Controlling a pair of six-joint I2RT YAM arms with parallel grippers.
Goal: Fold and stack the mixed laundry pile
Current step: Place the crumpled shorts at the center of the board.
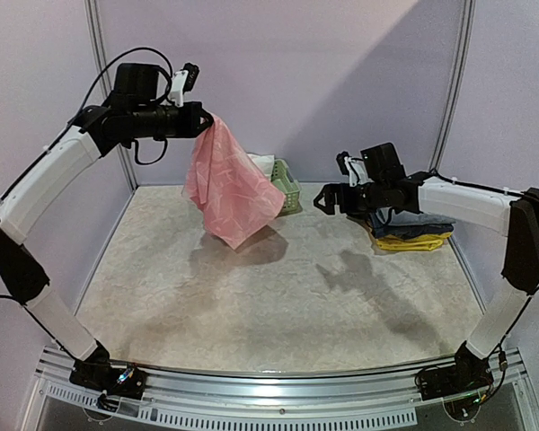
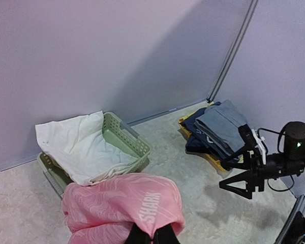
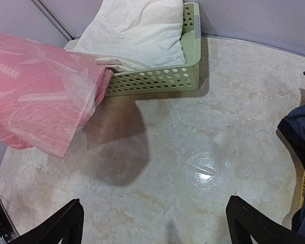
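Lilac walls (image 1: 341, 72) enclose a marbled beige tabletop (image 1: 278, 305).

Top view: left claw (image 1: 206, 120) clenched on an upper edge of the thin pink cloth garment (image 1: 229, 184), raised high over the left-of-centre part of the tabletop. Cloth hangs in a loose diamond. Its lowest corner is near the surface; contact cannot be told. Right claw (image 1: 327, 199) spread wide, empty, hovering right of centre, well apart from the pink piece. Pale green lattice plastic basket (image 1: 288, 186) sits at the far edge, behind the pink cloth. Larger white cloth garment (image 1: 262, 162) lies in it. Folded dark blue and yellow clothes (image 1: 411, 230) lie by the far right corner.

Left wrist view: pink cloth bunches just below the claw, white lettering showing. White garment spills over the basket's rim.

Right wrist view: both tips wide apart, nothing between them. Pink cloth hangs at upper left, in front of one basket corner.

Judgement: pink piece is light, thin and limp, probably slick; held at one point it swings and collapses. Best second hold is a free corner along the gripped edge, so both claws can stretch it flat. White piece looks soft and bulkier; take the edge lying over the rim. The light basket may drag along.
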